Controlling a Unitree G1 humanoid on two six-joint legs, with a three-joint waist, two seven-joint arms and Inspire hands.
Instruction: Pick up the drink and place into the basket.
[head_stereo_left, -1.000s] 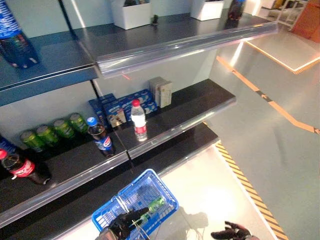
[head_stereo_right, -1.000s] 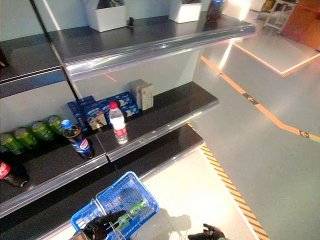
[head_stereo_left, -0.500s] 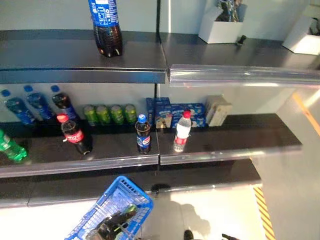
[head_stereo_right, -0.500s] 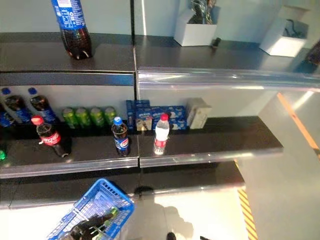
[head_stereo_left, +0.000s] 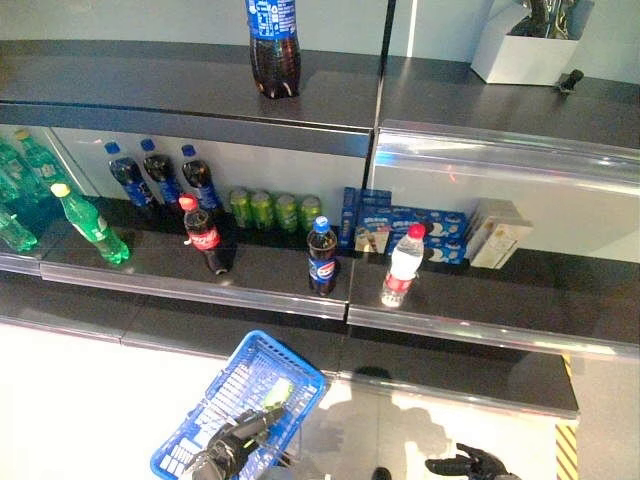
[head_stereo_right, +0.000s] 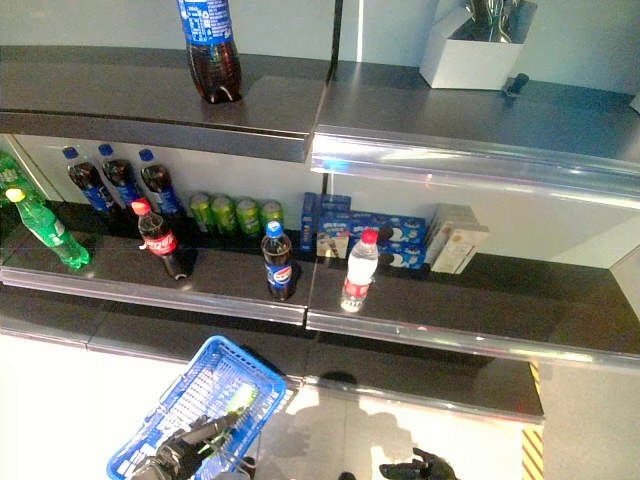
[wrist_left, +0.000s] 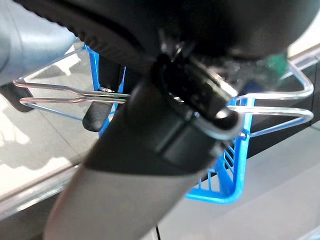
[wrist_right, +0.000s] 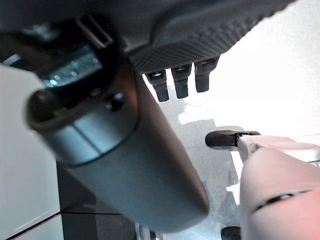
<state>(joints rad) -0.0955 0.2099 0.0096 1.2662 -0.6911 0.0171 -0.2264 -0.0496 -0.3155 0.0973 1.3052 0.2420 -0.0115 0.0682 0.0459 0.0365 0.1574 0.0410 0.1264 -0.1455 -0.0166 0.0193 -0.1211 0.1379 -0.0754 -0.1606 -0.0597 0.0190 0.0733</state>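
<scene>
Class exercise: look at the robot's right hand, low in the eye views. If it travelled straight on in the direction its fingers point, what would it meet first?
The right hand is open, its fingers pointing left, towards the blue basket held by the left hand. Only bare floor lies between, so the basket probably comes first, though depth is unclear.

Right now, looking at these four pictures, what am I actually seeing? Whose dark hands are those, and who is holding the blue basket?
This is a walking humanoid robot at a shop shelf. Two pictures come from cameras in its head, looking down; two come from cameras on its wrists, so close that its own arm fills them. The left hand is curled round the wire handles of the blue basket, which already holds a green bottle. The right hand hangs empty, fingers relaxed. On the shelf stand a cola bottle, a red-capped water bottle, a red-labelled bottle, green cans and blue boxes.
</scene>
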